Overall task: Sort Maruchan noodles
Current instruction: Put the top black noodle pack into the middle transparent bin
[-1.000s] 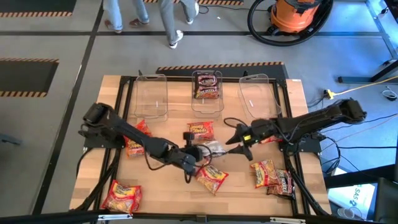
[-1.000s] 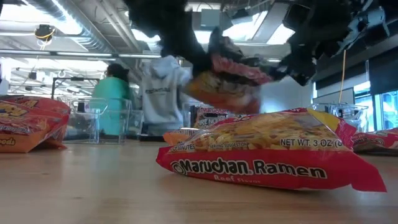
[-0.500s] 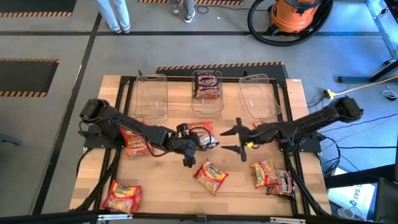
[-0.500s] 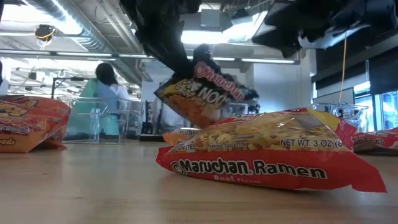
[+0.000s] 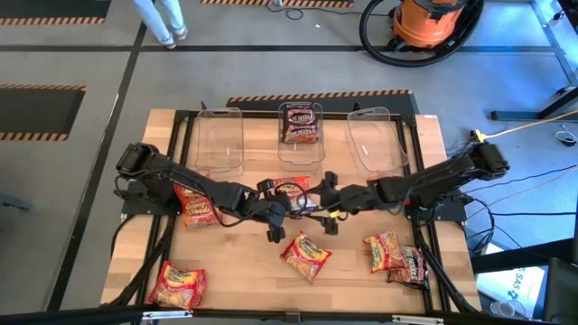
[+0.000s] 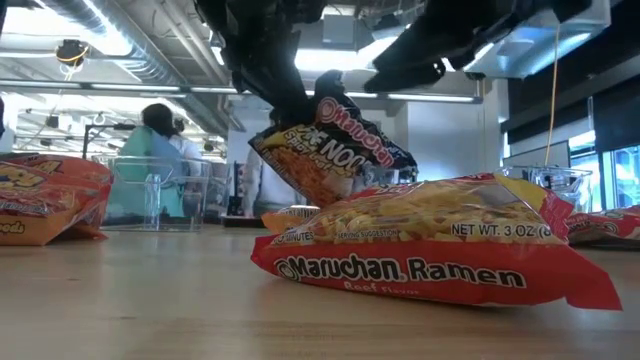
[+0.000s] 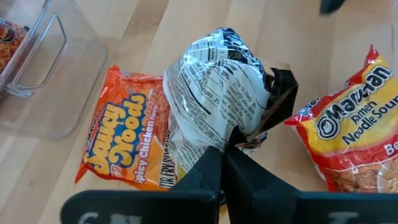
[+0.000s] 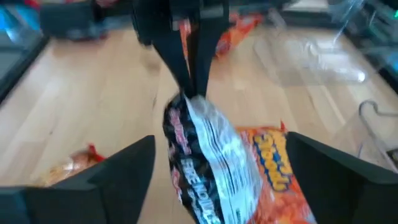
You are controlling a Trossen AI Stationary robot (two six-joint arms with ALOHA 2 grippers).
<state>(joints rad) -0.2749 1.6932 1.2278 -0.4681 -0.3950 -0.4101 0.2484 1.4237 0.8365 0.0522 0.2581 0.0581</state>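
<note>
The left gripper stays clamped on the dark noodle packet, lifted above the orange packet at mid-table. The right gripper, fingers spread wide, has closed in around it, probably for a handover toward the middle bin.
</note>
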